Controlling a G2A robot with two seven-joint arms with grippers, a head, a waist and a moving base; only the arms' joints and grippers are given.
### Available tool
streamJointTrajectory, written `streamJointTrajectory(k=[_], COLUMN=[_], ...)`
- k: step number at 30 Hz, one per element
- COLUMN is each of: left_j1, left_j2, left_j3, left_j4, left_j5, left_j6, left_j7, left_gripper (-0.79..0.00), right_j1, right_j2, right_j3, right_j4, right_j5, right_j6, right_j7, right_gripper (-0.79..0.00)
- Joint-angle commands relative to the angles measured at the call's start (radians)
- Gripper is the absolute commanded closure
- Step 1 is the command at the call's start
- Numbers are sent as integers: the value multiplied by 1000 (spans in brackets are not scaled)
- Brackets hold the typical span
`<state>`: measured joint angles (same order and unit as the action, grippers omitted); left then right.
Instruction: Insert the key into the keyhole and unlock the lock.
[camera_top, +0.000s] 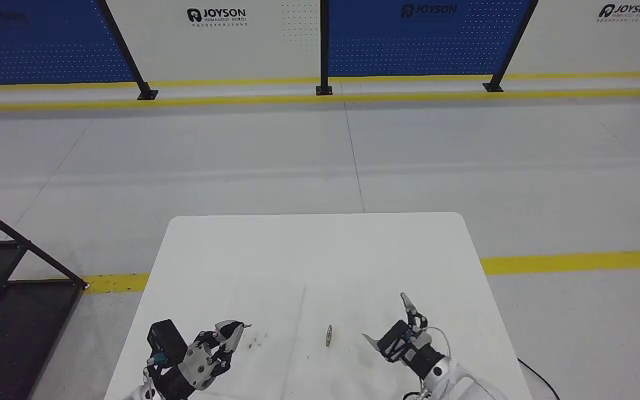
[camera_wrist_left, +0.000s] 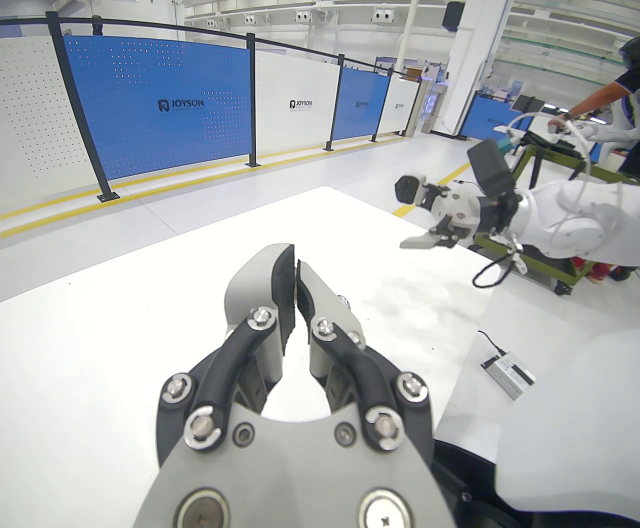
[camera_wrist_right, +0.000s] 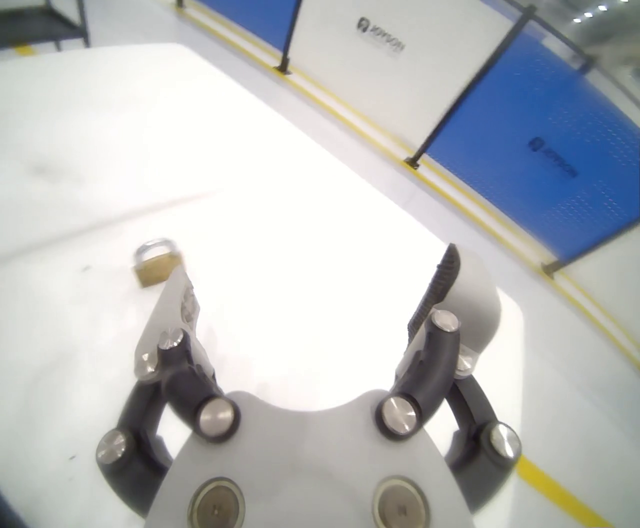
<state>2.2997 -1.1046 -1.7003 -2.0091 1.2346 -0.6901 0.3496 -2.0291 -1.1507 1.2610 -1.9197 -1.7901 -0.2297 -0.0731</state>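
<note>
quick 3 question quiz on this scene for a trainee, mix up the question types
1. True or false: the right gripper is open, with nothing between its fingers.
2. Fill the gap: the left gripper has its fingers ___ (open or shut).
3. Where is the padlock?
A. Lying on the table, between the two grippers
B. Held in the left gripper
C. On the floor beside the table

Key: 1 true; 2 shut; 3 A.
</note>
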Motion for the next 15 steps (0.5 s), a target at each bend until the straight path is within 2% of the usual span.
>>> streamJointTrajectory(k=[1, 6, 9, 15], left_j1=[0, 0, 0, 0], left_j2=[0, 0, 0, 0], left_j3=[0, 0, 0, 0], left_j4=[0, 0, 0, 0], left_j5=[0, 0, 0, 0], left_j6=[0, 0, 0, 0], left_j7=[0, 0, 0, 0], left_gripper=[0, 0, 0, 0], right_j1=[7, 67, 120, 181], right_j2=[-2, -19, -35, -61], right_j3=[-53, -173, -235, -304], right_j4=[18, 95, 156, 238], right_j5=[-29, -39, 20, 123], right_j6=[-22, -18, -5, 82], right_j7=[18, 44, 60, 60], right_gripper=[-785, -785, -785, -785])
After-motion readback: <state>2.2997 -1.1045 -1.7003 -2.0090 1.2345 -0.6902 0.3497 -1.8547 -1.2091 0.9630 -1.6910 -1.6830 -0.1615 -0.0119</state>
